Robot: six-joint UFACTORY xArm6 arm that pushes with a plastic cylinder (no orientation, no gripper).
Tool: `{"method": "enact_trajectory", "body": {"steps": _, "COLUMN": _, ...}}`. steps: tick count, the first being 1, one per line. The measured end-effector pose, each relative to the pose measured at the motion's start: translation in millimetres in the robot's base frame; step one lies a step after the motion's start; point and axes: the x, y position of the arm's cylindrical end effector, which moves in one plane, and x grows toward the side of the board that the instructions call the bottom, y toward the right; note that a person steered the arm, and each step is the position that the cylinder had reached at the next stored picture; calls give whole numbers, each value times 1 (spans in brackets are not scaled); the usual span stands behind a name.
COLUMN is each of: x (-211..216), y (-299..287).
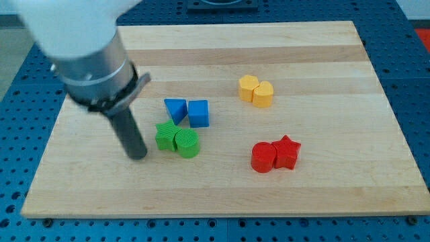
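Note:
My tip (pixel 138 156) rests on the wooden board (pixel 222 195), just left of the green pair and a small gap away from it. That pair is a green star (pixel 165 135) and a green cylinder (pixel 187 143) pressed together. Directly above them sit a blue triangle-like block (pixel 175 109) and a blue cube-like block (pixel 199 113), side by side. The tip touches no block that I can see. The rod runs up to the arm's grey body at the view's top left.
Toward the view's upper middle, a yellow hexagon-like block (pixel 248 87) and a yellow rounded block (pixel 263 94) touch. At the lower right stand a red cylinder (pixel 263 157) and a red star (pixel 287 152) together. A blue perforated table (pixel 416 101) surrounds the board.

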Motion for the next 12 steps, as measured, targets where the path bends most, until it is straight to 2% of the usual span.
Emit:
{"method": "enact_trajectory", "body": {"steps": 1, "x": 0, "y": 1}}
{"method": "enact_trajectory", "body": {"steps": 2, "x": -8, "y": 43}}
{"method": "enact_trajectory", "body": {"steps": 4, "x": -5, "y": 48}}
{"method": "enact_trajectory", "body": {"steps": 5, "x": 53, "y": 48}}
{"method": "enact_trajectory", "body": {"steps": 6, "x": 63, "y": 57}}
{"method": "enact_trajectory", "body": {"steps": 7, "x": 29, "y": 113}}
{"method": "enact_trajectory", "body": {"steps": 10, "x": 7, "y": 113}}
{"method": "enact_trajectory", "body": {"steps": 11, "x": 40, "y": 121}}
{"method": "enact_trajectory", "body": {"steps": 12, "x": 104, "y": 159}}
